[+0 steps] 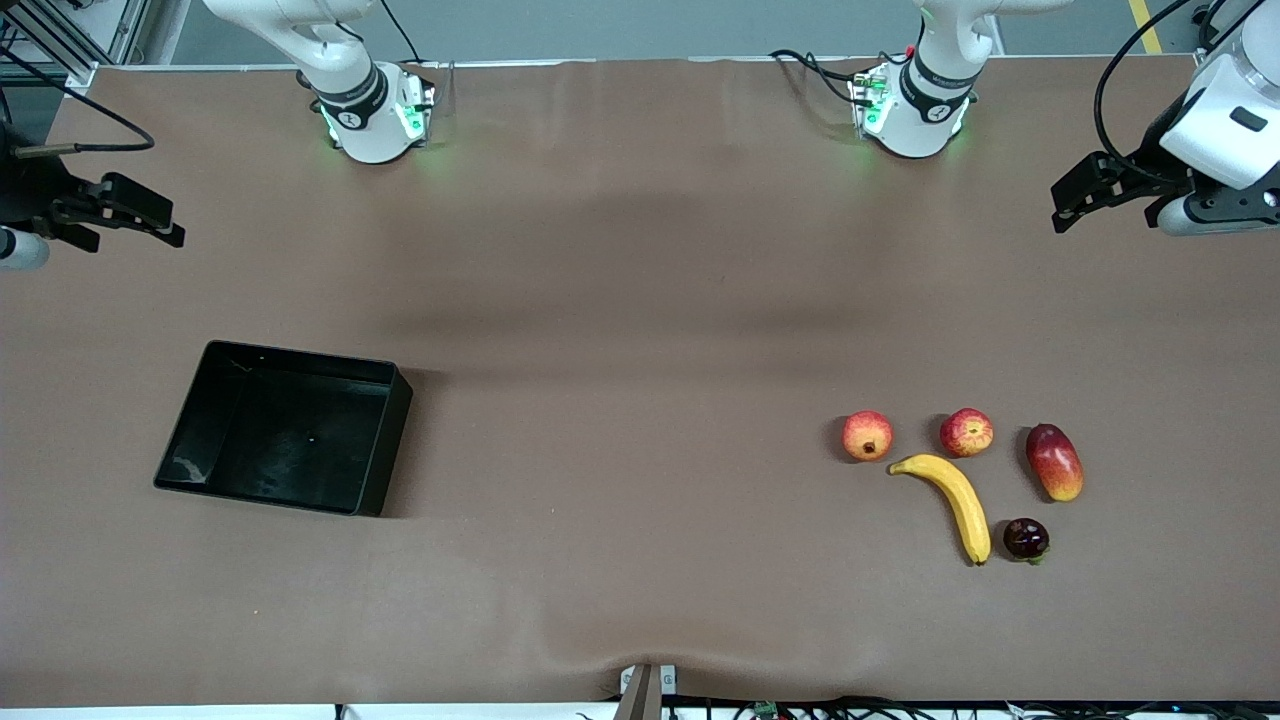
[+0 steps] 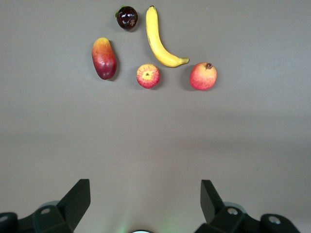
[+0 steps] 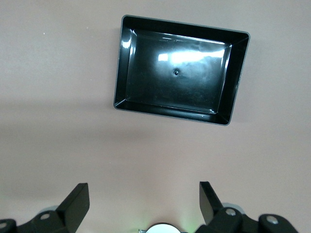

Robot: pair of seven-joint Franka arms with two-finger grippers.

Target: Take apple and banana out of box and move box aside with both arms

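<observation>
Already, as things lie now:
Box: box [image 1: 285, 428] sits empty on the surface [image 1: 620, 350] at lower left of the front frame, toward the right arm's end; its glossy floor shows bare in the right wrist view [image 3: 180, 70].
Apple: apple [image 1: 966, 432] lies on the surface at lower right of the front frame, well apart from the box; it also shows in the left wrist view [image 2: 148, 75].
Banana: banana [image 1: 955, 502] lies just beside the apple, nearer to the front camera, its stem end toward the pomegranate [image 1: 867, 436].
Other fruit: mango [image 1: 1054, 461] and a dark plum [image 1: 1026, 538] lie close by, the plum almost touching the banana's tip.
Left end effector: left end effector [image 1: 1085, 195] hangs at upper right of the frame over bare surface, fingers spread, holding nothing; the arm waits.
Right end effector: right end effector [image 1: 130, 215] hangs at upper left of the frame, fingers spread, empty, and waiting too.
Progress: judging by the layout, both fruits are out and the box is aside; little seems left.
Risk: a further two-arm push on the box could skew or tip it if the arms meet its walls unevenly; its glossy walls may slip.
Risk: a low sweep by the left arm could roll the apple or knock the fruit cluster.
</observation>
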